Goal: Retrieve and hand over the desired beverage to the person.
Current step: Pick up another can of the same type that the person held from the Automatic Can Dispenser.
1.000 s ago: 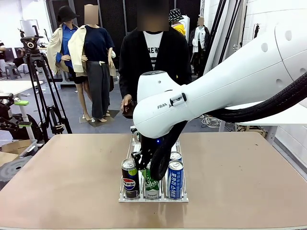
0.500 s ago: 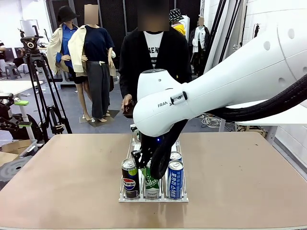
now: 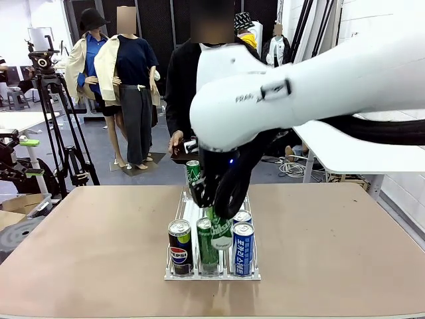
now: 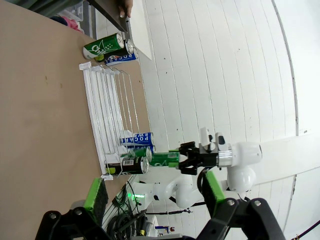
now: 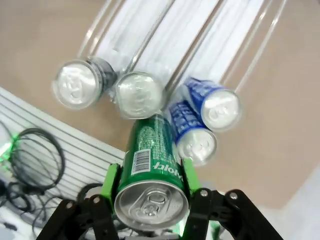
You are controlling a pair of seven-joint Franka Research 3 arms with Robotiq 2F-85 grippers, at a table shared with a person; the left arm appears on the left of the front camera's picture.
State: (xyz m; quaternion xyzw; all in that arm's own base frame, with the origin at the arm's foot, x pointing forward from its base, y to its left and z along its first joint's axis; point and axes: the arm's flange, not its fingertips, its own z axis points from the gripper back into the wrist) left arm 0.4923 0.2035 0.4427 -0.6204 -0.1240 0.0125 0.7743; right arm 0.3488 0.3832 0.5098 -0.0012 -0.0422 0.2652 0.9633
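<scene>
Brown table [image 3: 80, 252], rack [image 3: 174, 274] lower centre. My right gripper [image 3: 214, 199] pinched the green can [image 3: 217, 226], tilted, above the rack; person [image 3: 212, 80] stood straight beyond, upper centre. Left gripper [image 4: 150, 195] spread, idle.

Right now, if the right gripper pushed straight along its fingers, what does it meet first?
Judging by its wrist view, probably the green can standing in the rack below the held can in the right gripper. Depth is unclear.
</scene>
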